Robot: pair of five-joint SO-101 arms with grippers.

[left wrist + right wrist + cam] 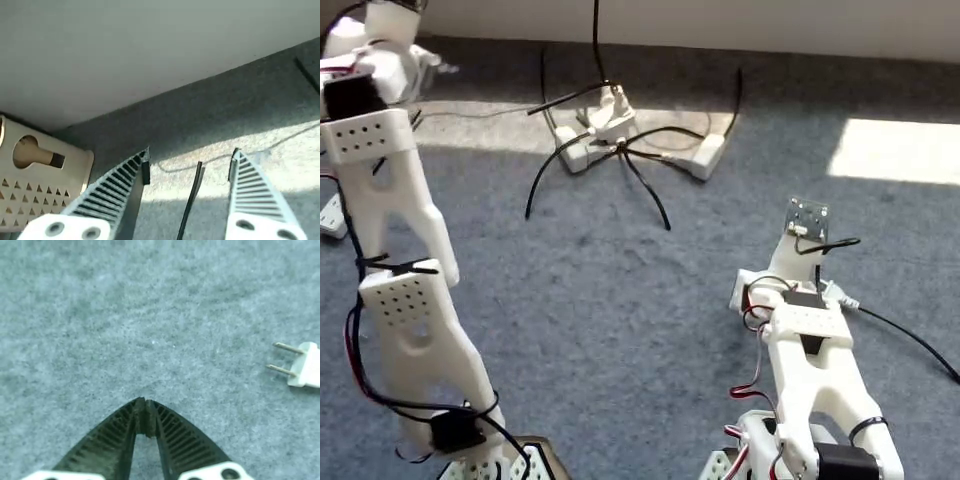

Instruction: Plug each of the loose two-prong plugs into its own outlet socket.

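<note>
Grey carpet [620,300]: left gripper [190,159] fingers spread, black cable [192,195] seen between them; right gripper [145,416] fingers pressed together, empty; white two-prong plug [302,365] lying nearby

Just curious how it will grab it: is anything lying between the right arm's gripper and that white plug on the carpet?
Nothing visible does. The right gripper, shut, hangs over bare grey carpet, and the white two-prong plug lies off to its side with only carpet between them.
</note>
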